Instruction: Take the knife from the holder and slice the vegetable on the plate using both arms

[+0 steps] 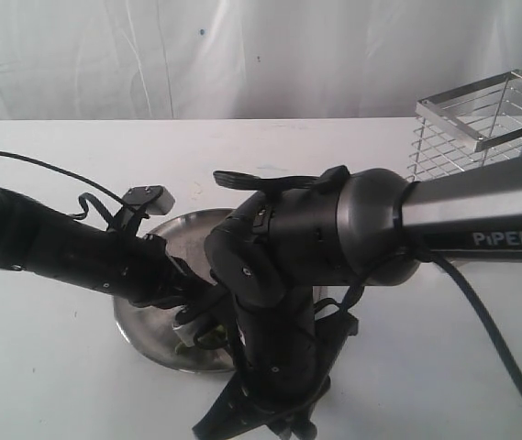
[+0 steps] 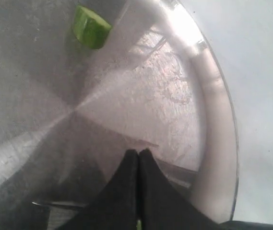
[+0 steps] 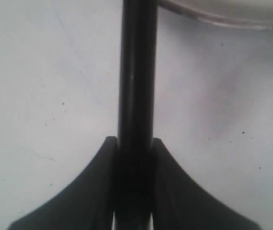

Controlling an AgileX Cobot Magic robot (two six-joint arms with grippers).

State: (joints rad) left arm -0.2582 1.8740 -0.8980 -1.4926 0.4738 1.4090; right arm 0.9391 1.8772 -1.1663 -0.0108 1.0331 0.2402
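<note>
Right arm (image 1: 462, 229): thick black body with a grey link marked PiPER, nearest the exterior camera. It enters from the right edge and bends down at centre frame, covering much of the scene.

Right gripper (image 3: 135, 143): fingers clamped narrowly on either side of the knife (image 3: 136, 72). The knife is a slim, all-dark shaft that runs out from the fingers over the white table (image 3: 45, 86) toward the plate's rim. Its tip is cut off by the frame edge, and handle and blade cannot be told apart.

Left arm (image 1: 49, 243): slimmer and black, entering from the left edge toward the plate.

Left gripper (image 2: 138, 153): fingers pressed together with no gap, poised over the plate's floor. A green speck shows deep between the fingers; what it is cannot be told.

Plate (image 2: 213, 120): round stainless-steel dish, dull and shiny, with a raised rim. In the exterior view it sits centre-left and is largely hidden by both arms.

Contents: one short green chili chunk (image 2: 90, 27) with a pale cut face, lying on the plate well apart from the left fingertips. Greenish bits under the arms in the exterior view are too obscured to identify.

Holder (image 1: 485, 124): chrome wire-grid basket with a flat rim, upper right of the exterior view. It is cut off by the right edge and partly covered by the right arm, and its inside is not readable.
</note>
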